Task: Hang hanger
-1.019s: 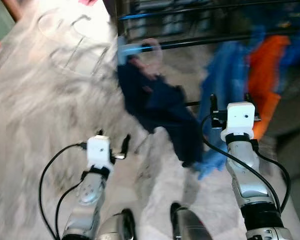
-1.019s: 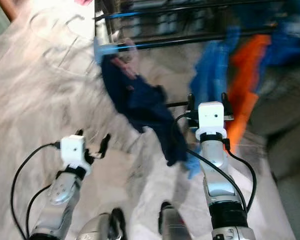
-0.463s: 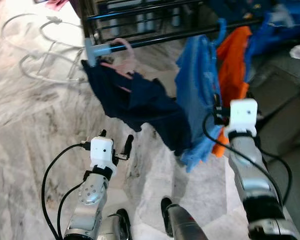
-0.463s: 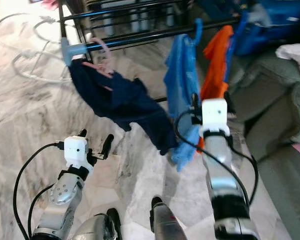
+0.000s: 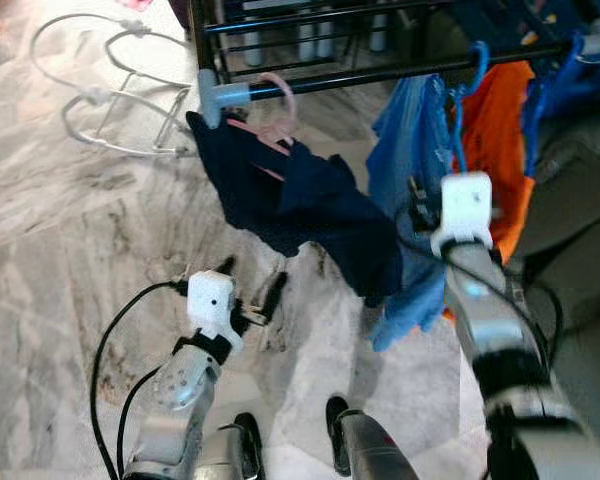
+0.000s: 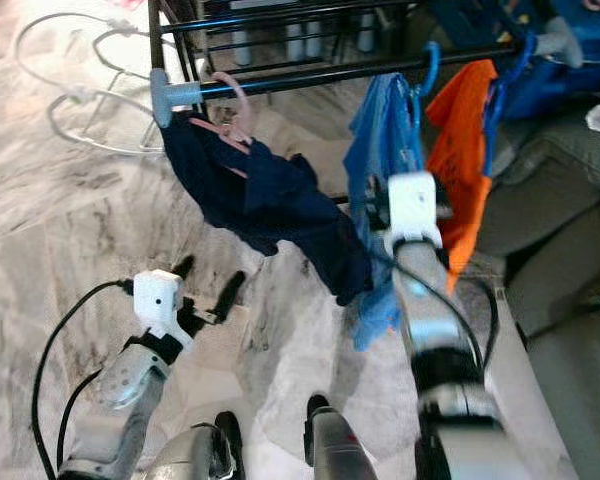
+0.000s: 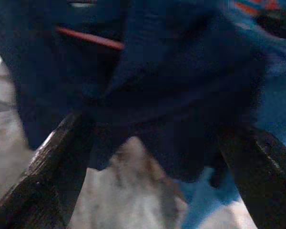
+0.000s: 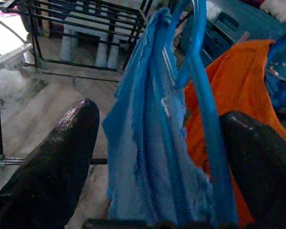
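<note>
Both arms reach forward toward clothes on a rack.

The right gripper (image 8: 157, 157), jaws spread, is raised around the blue hanger (image 8: 200, 95) and blue cloth (image 8: 148, 143) on the rail (image 5: 380, 75). The left gripper (image 5: 250, 290), jaws spread, sits lower, below the navy garment (image 5: 300, 210).

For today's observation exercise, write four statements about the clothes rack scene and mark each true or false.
1. The dark navy garment hangs from a pink plastic hanger on the black metal rail. True.
2. The right gripper is shut on the orange garment. False: it is open, around the light blue cloth.
3. The left gripper is open. True.
4. The white wire hangers hang on the rail. False: they lie on the marble floor.
</note>
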Available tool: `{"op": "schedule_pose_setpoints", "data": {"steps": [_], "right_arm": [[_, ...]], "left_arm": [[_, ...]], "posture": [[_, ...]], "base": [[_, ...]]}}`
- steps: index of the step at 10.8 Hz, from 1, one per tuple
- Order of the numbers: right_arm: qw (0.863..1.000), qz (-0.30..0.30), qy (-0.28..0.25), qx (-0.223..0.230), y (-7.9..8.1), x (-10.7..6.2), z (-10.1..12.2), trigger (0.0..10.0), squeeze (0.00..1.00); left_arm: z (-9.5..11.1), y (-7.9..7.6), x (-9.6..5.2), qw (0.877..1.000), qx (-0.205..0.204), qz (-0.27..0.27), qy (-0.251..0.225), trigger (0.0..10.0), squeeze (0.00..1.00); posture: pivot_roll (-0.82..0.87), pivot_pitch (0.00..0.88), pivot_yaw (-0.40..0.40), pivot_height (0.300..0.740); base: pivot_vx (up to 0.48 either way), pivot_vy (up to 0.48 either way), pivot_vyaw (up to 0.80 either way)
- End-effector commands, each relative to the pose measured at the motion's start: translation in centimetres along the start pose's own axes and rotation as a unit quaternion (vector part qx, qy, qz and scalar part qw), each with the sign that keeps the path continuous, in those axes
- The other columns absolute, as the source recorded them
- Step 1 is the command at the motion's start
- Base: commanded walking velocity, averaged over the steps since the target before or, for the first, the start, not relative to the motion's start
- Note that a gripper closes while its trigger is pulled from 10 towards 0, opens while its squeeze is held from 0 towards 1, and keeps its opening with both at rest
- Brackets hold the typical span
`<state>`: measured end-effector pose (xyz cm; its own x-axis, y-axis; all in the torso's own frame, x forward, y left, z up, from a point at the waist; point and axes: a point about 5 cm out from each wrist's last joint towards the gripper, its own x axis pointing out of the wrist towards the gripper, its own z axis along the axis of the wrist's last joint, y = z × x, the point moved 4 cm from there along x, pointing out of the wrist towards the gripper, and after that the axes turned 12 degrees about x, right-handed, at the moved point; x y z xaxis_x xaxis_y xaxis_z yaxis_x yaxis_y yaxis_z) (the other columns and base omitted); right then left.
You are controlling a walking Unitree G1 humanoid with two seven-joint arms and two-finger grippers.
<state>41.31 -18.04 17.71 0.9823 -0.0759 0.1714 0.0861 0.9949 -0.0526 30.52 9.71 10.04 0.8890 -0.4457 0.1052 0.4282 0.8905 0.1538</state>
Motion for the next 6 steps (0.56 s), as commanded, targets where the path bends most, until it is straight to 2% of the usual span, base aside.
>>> {"op": "schedule_pose_setpoints", "data": {"steps": [1, 3, 6], "right_arm": [[1.000, -0.004, 0.020, -0.006, -0.6, 0.1, -0.7, 10.0, 0.00], [0.999, -0.021, 0.033, -0.019, -1.5, 1.0, -0.4, 10.0, 0.00], [0.998, -0.036, 0.035, -0.027, -2.1, 1.8, 0.3, 10.0, 0.00]], "left_arm": [[-0.7, -0.5, -0.8, 1.000, -0.005, -0.026, 0.015, 10.0, 0.00], [-1.3, -0.2, -1.2, 0.999, 0.003, -0.028, 0.029, 10.0, 0.00], [-1.2, -1.1, -0.9, 0.999, -0.004, -0.041, 0.031, 10.0, 0.00]], "posture": [[-0.14, 0.293, 0.030, 0.740], [-0.15, 0.294, 0.033, 0.740], [-0.16, 0.297, 0.030, 0.740]], "base": [[0.000, 0.000, 0.00], [0.000, 0.000, 0.00], [0.000, 0.000, 0.00]]}}
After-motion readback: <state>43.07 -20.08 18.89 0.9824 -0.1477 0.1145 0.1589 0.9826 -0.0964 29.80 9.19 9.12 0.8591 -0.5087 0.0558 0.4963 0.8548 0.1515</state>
